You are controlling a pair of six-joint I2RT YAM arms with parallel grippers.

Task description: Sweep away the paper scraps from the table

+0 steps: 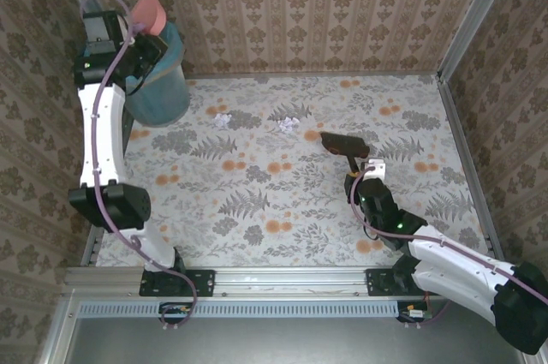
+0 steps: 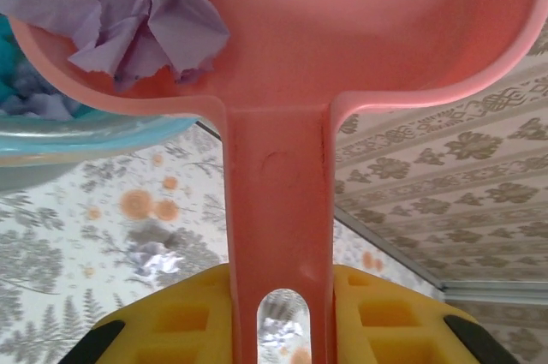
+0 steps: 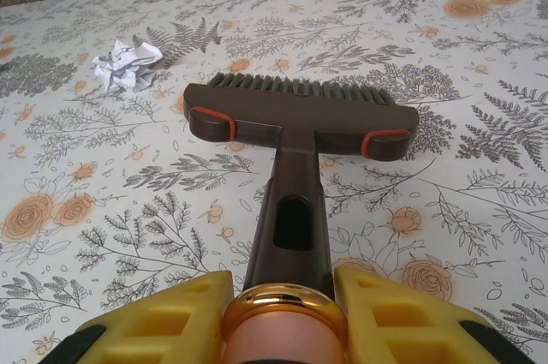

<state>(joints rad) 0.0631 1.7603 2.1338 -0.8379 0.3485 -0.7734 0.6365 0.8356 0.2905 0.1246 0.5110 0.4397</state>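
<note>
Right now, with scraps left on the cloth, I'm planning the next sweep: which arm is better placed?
Right: the right pincer grips the brush beside a white scrap; the left pincer holds the dustpan up at the bin.

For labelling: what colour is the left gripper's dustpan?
Salmon-pink plastic dustpan, clearest in left wrist view.

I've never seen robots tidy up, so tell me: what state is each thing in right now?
Left hand: shut on dustpan handle.
Dustpan: raised over bin, lilac scraps inside.
Bin: upright, partly filled.
Right hand: shut on brush.
Brush: head low on table.
White scraps: two loose on table.
</note>
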